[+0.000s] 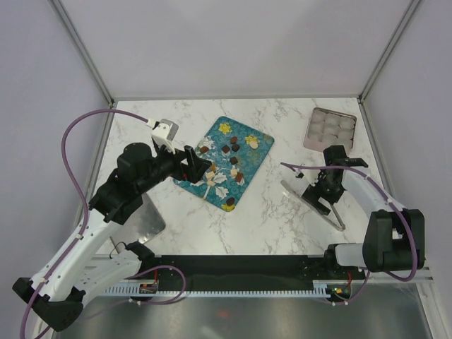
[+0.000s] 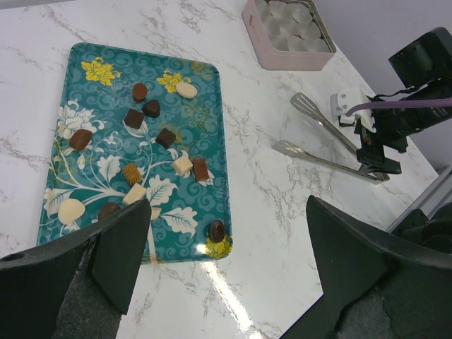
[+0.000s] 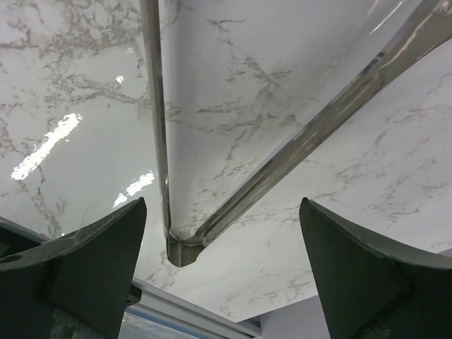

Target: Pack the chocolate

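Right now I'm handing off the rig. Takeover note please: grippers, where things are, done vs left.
Left gripper: open, empty, hovering over the near end of the teal tray.
Right gripper: open, empty, over the hinge end of the tongs, which lie on the table; not closed on them.
Chocolate: all pieces loose on the tray.
Pink tin: far right of the table, white cups inside, no chocolate visible in it.
Done: nothing packed.
Left: probably grasp the tongs, then move every piece into the tin.
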Robot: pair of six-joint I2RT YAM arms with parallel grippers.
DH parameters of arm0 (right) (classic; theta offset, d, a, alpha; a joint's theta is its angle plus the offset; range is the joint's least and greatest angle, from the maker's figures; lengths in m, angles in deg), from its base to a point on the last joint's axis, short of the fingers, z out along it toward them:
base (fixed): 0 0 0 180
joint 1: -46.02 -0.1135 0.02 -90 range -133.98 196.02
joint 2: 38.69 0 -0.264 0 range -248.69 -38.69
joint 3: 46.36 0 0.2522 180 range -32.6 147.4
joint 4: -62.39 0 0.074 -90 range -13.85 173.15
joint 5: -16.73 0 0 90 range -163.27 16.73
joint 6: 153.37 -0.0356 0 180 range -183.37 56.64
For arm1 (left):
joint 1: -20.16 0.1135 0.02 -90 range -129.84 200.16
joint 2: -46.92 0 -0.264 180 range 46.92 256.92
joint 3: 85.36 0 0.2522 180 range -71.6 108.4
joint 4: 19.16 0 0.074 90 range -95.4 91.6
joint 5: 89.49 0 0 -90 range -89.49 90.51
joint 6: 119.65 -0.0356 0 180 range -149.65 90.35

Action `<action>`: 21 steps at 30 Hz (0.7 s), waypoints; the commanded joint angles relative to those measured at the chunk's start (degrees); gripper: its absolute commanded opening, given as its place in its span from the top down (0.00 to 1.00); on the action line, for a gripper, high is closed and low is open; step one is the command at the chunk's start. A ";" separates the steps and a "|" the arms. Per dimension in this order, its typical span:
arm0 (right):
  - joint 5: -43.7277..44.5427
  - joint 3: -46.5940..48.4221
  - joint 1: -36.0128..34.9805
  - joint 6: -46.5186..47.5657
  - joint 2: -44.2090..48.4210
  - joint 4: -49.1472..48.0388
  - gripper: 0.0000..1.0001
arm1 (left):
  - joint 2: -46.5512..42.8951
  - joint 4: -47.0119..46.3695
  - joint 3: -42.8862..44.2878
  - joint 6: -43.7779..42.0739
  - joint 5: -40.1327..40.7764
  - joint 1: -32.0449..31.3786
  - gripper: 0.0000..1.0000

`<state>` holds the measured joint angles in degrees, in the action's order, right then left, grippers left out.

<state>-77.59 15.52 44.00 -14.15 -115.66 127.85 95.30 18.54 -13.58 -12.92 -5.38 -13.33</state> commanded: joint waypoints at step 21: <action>1.77 -1.54 0.26 0.10 -3.98 -2.92 0.02 | -0.31 -1.18 0.52 -2.41 1.14 0.36 0.02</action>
<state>-76.15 12.48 44.00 -14.26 -118.88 126.19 95.30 18.54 -13.58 -13.07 -5.34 -13.29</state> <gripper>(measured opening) 0.982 0.985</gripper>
